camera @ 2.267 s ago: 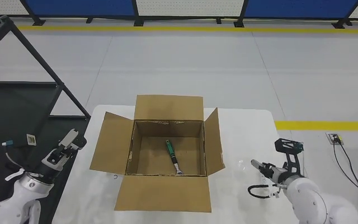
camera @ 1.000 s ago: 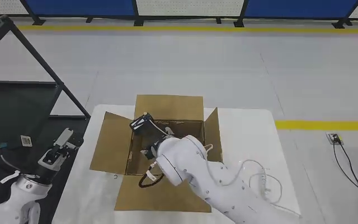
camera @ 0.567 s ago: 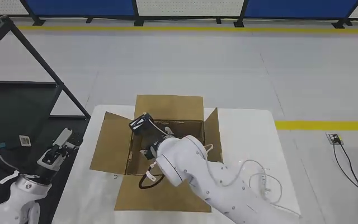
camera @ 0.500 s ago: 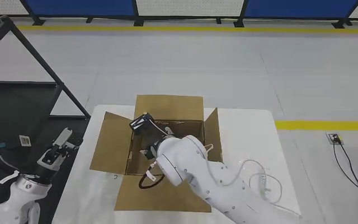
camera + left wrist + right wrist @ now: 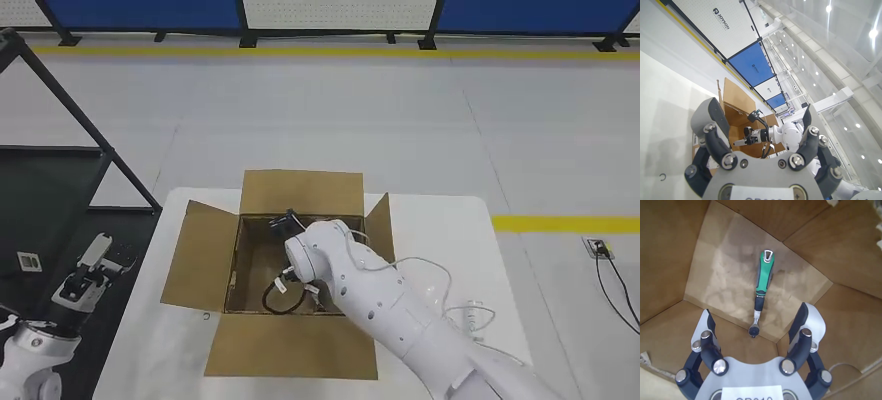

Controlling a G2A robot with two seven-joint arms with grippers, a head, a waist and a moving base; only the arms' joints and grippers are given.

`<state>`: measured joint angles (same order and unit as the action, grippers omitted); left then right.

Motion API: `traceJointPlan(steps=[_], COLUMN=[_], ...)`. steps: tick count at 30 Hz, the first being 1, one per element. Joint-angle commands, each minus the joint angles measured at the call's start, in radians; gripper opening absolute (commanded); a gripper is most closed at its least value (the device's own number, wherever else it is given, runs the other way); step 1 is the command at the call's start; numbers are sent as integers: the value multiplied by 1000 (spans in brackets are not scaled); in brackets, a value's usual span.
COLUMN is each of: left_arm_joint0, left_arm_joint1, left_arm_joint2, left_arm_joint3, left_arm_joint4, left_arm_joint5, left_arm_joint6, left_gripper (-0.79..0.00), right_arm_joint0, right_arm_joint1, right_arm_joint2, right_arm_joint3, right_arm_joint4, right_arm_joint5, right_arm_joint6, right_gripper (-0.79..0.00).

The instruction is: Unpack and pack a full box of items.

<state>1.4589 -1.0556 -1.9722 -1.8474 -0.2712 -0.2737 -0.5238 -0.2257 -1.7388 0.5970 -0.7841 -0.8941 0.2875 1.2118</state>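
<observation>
An open cardboard box stands in the middle of the white table. On its floor lies a ratchet wrench with a green handle and a metal head. My right gripper hangs open at the box's opening, high above the wrench and not touching it. In the top view the right arm covers the wrench. My left gripper is open and holds nothing, off the table's left edge. The left wrist view shows the box and the right gripper farther off.
All the box flaps are spread outward. A small C-shaped ring lies on the table by the box's near left corner. A thin cable trails on the table's right side. A black frame stands at the left.
The right arm swung from the table's right side into the box, then shifted from the box's left part toward its middle. The left arm drew back a little to the left.
</observation>
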Motion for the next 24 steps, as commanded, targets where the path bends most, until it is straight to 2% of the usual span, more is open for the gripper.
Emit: traceJointPlan(steps=[1, 6, 8, 16, 19, 24], left_arm_joint0=[1, 1, 1, 1, 1, 1], left_arm_joint1=[0, 0, 0, 0, 0, 0], left_arm_joint2=[0, 0, 0, 0, 0, 0], left_arm_joint3=[-1, -1, -1, -1, -1, -1], left_arm_joint4=[0, 0, 0, 0, 0, 0], left_arm_joint5=[1, 1, 1, 1, 1, 1], left_arm_joint6=[2, 2, 2, 2, 2, 2], left_gripper=[0, 0, 0, 0, 0, 0], right_arm_joint0=[8, 22, 25, 34, 36, 45], right_arm_joint1=[-16, -50, -61, -97, -108, -124], right_arm_joint2=[-6, -12, -12, -20, -21, -14], right_arm_joint3=[55, 146, 177, 280, 318, 386], right_arm_joint4=[19, 60, 72, 78, 78, 91], right_arm_joint5=[-7, -21, -33, -44, -47, -68], right_arm_joint6=[-9, -41, -57, -122, -139, -159], right_gripper=[-114, -240, -369, -336, -382, -406])
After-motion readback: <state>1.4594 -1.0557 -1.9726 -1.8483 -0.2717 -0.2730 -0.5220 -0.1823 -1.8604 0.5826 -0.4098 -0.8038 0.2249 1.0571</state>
